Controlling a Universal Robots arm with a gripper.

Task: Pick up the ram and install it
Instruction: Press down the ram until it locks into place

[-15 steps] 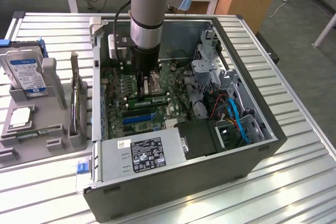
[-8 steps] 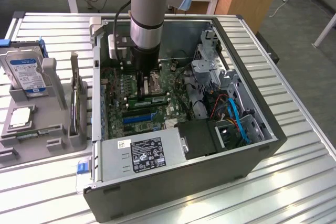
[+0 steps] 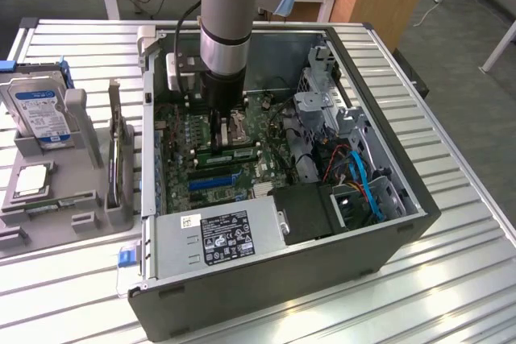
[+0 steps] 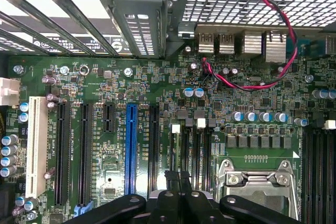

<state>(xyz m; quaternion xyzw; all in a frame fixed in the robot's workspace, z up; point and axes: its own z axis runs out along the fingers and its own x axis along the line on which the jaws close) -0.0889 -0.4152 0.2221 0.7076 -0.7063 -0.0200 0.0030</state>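
Black fingers of the gripper (image 4: 178, 178) sit closest to the wrist lens, pressed together with no visible gap. They hang just beside the processor socket (image 4: 257, 190), directly over the memory slots (image 4: 191, 150) that run along it. Whether a sliver of board is pinched between the tips or they merely rest on its top edge, I cannot tell.

In the exterior view the ram (image 3: 234, 151) appears as a long, narrow green strip with a row of small dark chips. It stands on edge in a slot right beside the processor socket and runs parallel to that socket's near side, with the gripper directly above the strip's middle part. It looks seated, or close to it, though the slot's end clips are too small to read.

As a thing to handle, the ram is probably very light and stiff along its length, yet thin enough to flex or crack if twisted. Its contact edge and chips are likely fragile. The best hold is across the two flat faces near the middle of the top edge, keeping the stick square to the slot. The bare board faces may be fairly slick, so a centred pinch should resist tipping.
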